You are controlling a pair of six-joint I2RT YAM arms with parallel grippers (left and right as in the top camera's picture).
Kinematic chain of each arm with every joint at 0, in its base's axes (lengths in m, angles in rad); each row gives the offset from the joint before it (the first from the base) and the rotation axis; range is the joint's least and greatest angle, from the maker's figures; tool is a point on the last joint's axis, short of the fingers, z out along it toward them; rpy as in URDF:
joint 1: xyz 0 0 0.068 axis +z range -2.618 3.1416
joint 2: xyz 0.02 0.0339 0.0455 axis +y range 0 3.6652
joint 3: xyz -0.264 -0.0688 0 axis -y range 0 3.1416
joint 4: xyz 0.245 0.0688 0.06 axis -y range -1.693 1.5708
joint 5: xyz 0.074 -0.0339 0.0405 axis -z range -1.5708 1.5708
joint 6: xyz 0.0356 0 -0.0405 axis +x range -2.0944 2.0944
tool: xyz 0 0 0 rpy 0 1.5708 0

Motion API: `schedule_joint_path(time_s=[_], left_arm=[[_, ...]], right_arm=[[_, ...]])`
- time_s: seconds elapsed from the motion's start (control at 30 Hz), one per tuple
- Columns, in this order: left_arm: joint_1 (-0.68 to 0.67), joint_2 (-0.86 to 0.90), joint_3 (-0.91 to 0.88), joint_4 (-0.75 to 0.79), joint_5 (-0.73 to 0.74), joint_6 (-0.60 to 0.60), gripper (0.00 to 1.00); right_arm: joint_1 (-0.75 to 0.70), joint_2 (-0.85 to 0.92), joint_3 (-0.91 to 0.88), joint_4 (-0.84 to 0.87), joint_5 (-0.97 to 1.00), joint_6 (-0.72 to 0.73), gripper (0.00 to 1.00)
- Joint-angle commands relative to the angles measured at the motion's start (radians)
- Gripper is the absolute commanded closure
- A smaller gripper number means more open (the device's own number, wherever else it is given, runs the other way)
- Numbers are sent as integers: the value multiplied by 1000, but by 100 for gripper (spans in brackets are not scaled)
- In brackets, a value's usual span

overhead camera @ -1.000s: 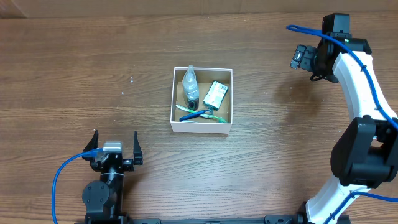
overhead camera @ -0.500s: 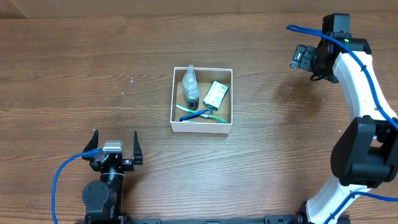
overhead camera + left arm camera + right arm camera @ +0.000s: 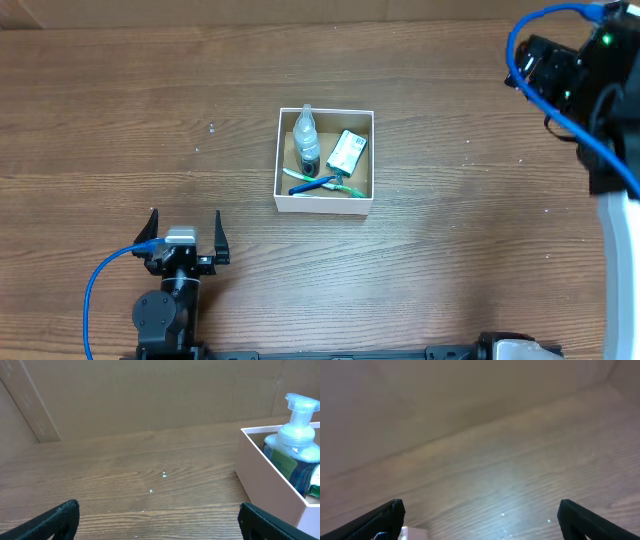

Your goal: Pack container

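1. The left pincer [image 3: 185, 222] sits at the near-left of the wooden counter [image 3: 100, 120], released. Its two dark fingers [image 3: 62, 516] are spread wide with nothing between them and point toward the far edge. A blue cable [image 3: 98, 285] loops off the arm behind it.
2. The container [image 3: 322, 206] stands near the middle of the counter, well apart from both pincers, ahead of the left pincer and to its right. It is square, so it has no long axis. Its white walls run parallel to the counter's edges and its open top faces straight up. In the left wrist view its near-left corner and white wall [image 3: 270, 485] fill the right side.
3. Inside, along the left wall, is a clear pump bottle [image 3: 307, 135]. Its long axis runs near to far and its pump head is toward the far wall. Whether it lies flat or leans, I cannot tell.
4. To its right, toward the far-right corner, lies a small green-and-white packet [image 3: 348, 150], tilted a little.
5. Along the near wall lie two crossed toothbrushes [image 3: 320, 185], one blue and one green, their long axes running roughly left to right.
6. The right arm [image 3: 590, 70] is at the far-right edge, blurred in the overhead view, with a blue cable [image 3: 545, 22] arching over it. In its wrist view the right pincer [image 3: 480, 520] is released: the fingers are far apart, with only bare counter between them.
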Motion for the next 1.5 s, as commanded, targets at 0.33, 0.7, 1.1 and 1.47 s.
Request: schedule_joint_path(time_s=[0.33,0.7,1.1,1.47], left_arm=[[4,-11,-5,1,-14,1,0],[4,-11,-5,1,-14,1,0],[4,-11,-5,1,-14,1,0],[4,-11,-5,1,-14,1,0]], right_arm=[[142,-600,-467,92,129,-64,0],[101,-1154,-1345,958,-161,-64,0],[81,-1358,-1609,1033,-160,-64,0],[81,-1358,-1647,902,-106,-65,0]])
